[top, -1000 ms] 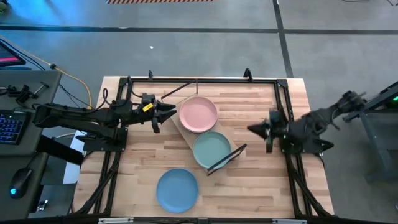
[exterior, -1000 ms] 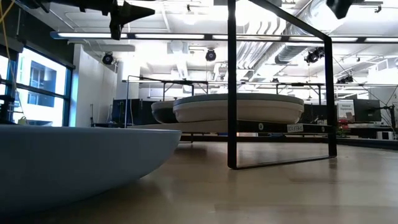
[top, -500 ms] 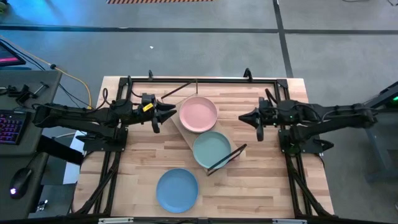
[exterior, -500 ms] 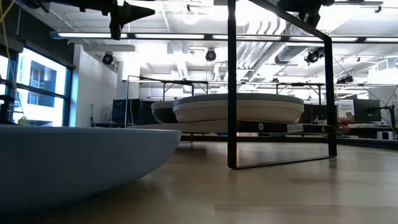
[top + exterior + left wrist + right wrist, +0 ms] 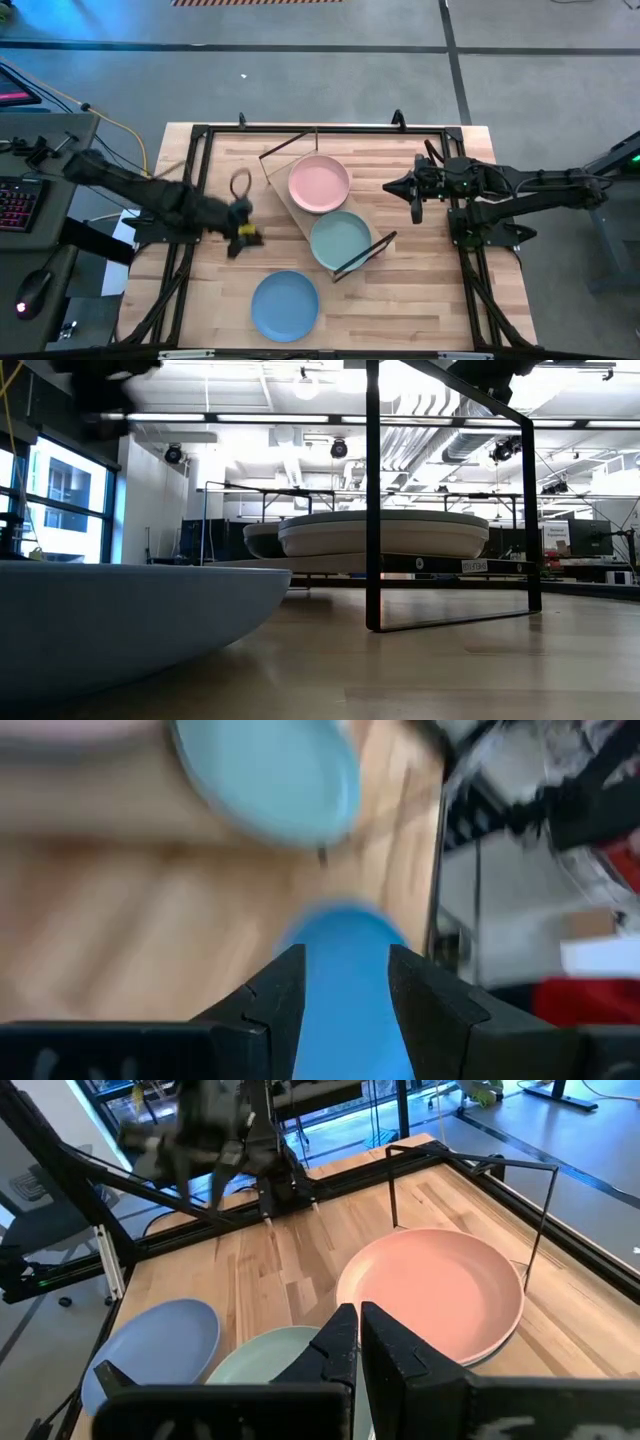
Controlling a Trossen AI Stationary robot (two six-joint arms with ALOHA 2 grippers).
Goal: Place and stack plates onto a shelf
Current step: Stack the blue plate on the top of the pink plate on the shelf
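A pink plate [image 5: 319, 183] and a pale green plate [image 5: 341, 240] sit side by side on the light wood shelf [image 5: 300, 222], which stands slantwise on the table. A light blue plate [image 5: 284, 305] lies flat on the tabletop near the near edge. My left gripper [image 5: 240, 240] is blurred, above the table to the left of the shelf and beyond the blue plate; in its wrist view it is open [image 5: 345, 960], with the blue plate [image 5: 345, 1000] showing between its fingers. My right gripper [image 5: 390, 187] hovers shut to the right of the pink plate [image 5: 430, 1295].
Thin dark frame rods rise at both ends of the shelf [image 5: 365, 255] [image 5: 290, 145]. A dark metal frame runs along the table's edges [image 5: 320, 130]. Bare tabletop lies to the right of the shelf [image 5: 420, 270] and between the blue plate and the left edge.
My left arm has swung away from beside the pink plate toward the table's near edge and the blue plate, moving fast and blurred. My right arm reached out from the right edge toward the pink plate earlier and has since held still. The plates have not moved.
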